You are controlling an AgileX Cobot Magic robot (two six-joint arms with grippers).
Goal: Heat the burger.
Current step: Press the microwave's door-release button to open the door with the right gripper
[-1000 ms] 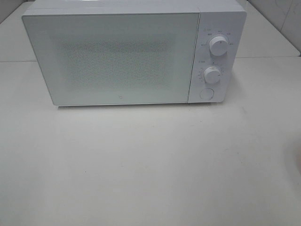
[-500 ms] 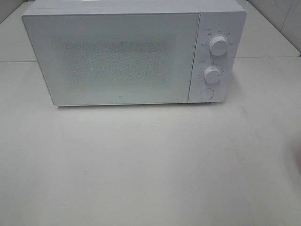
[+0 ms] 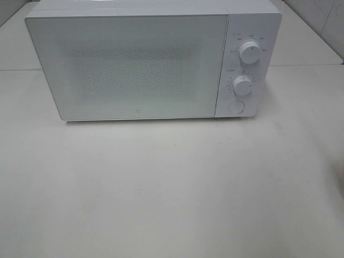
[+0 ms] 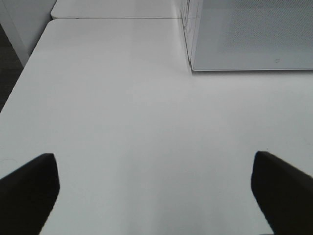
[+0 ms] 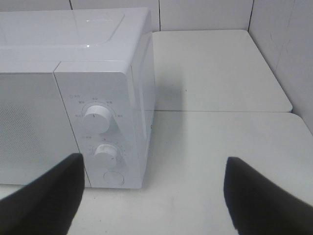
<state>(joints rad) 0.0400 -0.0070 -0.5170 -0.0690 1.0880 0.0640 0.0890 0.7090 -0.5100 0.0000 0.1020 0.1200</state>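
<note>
The burger is not visible in any view. The white microwave (image 3: 145, 8) stands upright toward the back of the pale table (image 3: 161, 188), its front facing the high camera. Its door (image 3: 126, 67) is shut flush with the body. The door's dotted window is pale and cloudy, and nothing can be made out behind it. Right of the door, an upper knob (image 3: 250, 52) sits above a lower knob (image 3: 243, 85), with a round button (image 3: 235, 106) beneath.
</note>
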